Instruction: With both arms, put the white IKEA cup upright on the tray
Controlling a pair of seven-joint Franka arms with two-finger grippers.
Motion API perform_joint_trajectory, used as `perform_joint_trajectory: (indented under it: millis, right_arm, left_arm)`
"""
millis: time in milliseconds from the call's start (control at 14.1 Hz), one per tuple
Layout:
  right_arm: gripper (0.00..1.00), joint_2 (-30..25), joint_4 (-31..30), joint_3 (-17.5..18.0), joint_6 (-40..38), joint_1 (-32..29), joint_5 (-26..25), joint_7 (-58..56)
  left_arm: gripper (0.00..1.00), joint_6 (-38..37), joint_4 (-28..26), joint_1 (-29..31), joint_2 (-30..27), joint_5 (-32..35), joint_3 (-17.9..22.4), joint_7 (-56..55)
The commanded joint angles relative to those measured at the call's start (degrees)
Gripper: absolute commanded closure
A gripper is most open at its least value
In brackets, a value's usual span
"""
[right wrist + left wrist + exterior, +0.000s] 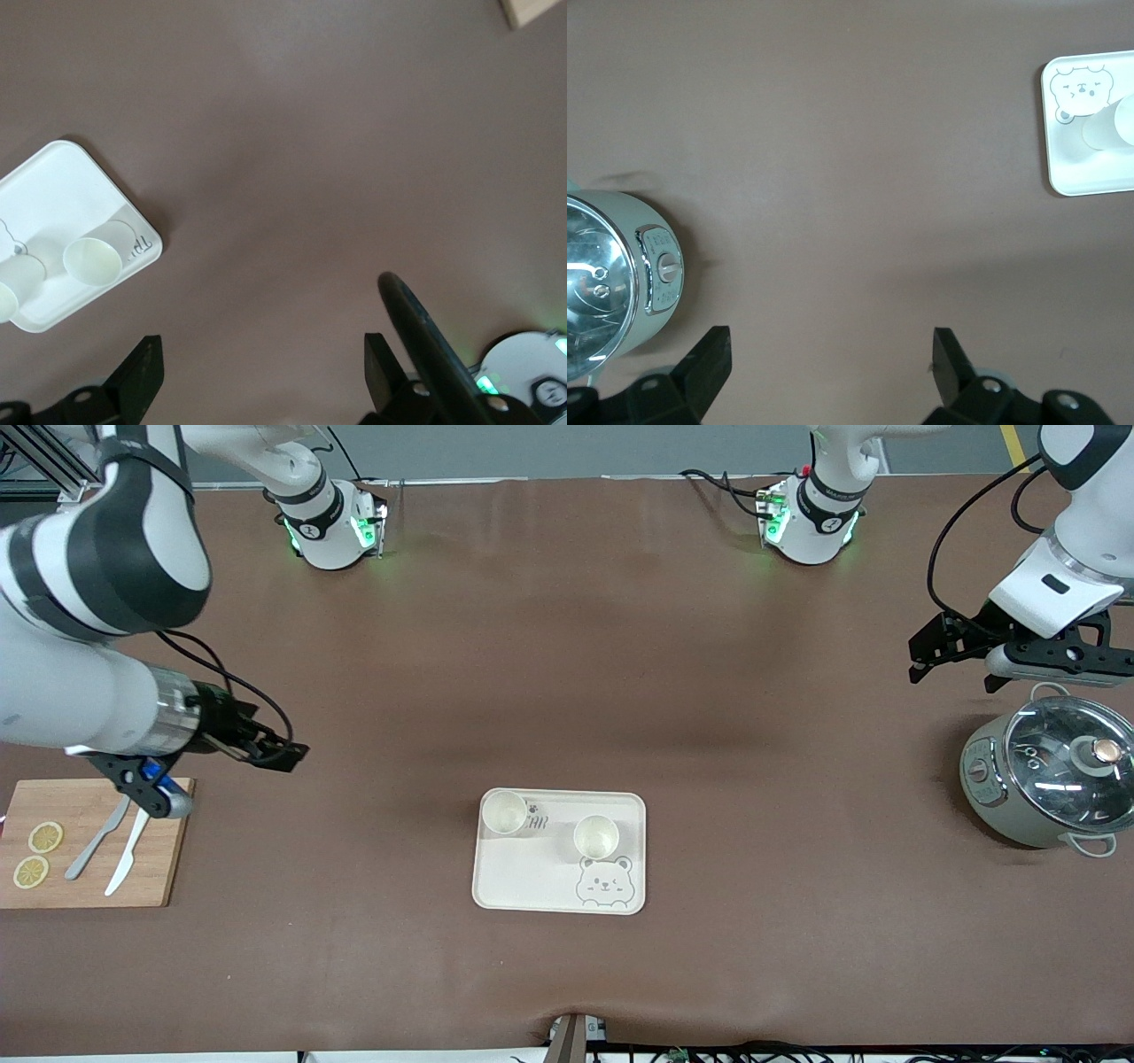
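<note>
Both cups already parked upright on the bear tray, arms pulled well off.

The left gripper (pixel 952 657) was held wide open and empty above the table by the cooker (pixel 1050 781), the right gripper (pixel 213 775) likewise over bare table on the cutting board's side, probably for clearance; two white cups (pixel 504 812) (pixel 595 836) were left on the tray (pixel 532 881).

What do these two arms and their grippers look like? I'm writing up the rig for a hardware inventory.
Both arms are glossy white with black joint bands, on round white bases lit by green lights. Black cables loop along each forearm. The left gripper is black with two flat fingers below a white wrist housing. The right gripper is also black and two-fingered, with a silver collar at the wrist and a blue part on the bracket beside it.
</note>
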Motion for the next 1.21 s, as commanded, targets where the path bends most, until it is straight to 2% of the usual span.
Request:
perform_joint_trajectory:
  millis: [0,142,497,639,851,1135]
  right_arm:
    - [0.0,-5.0,-3.2,4.9,-0.7,-5.7,-2.6,-9.8]
    - [0.0,-8.9,-6.2,8.0,-0.4,-9.3,-6.0,-18.4]
    - [0.0,-15.5,-12.0,8.2,0.3,-12.1,-8.8,-32.3]
    - [0.0,-19.1,-16.3,8.2,3.0,-12.4,-10.3,-38.4]
    - [0.0,-23.2,-21.3,8.3,4.3,-14.4,-10.4,-40.3]
    - [0.0,-24.2,-21.0,8.1,4.4,-16.6,-12.5,-49.7]
  left_arm:
    - [0.0,-0.4,1.2,0.2,0.7,-1.1,-0.3,0.0]
    - [0.0,-0.5,1.1,0.3,0.7,-1.0,-0.3,0.5]
    - [0.0,-2.2,1.3,0.0,0.7,-0.3,-0.3,0.8]
    - [0.0,-3.8,1.6,-0.1,0.6,-0.3,-0.7,0.8]
    - [0.0,-6.3,2.2,-0.2,0.7,0.7,-1.3,0.9]
    - [0.0,-6.6,2.2,-0.1,0.7,1.0,-1.8,0.8]
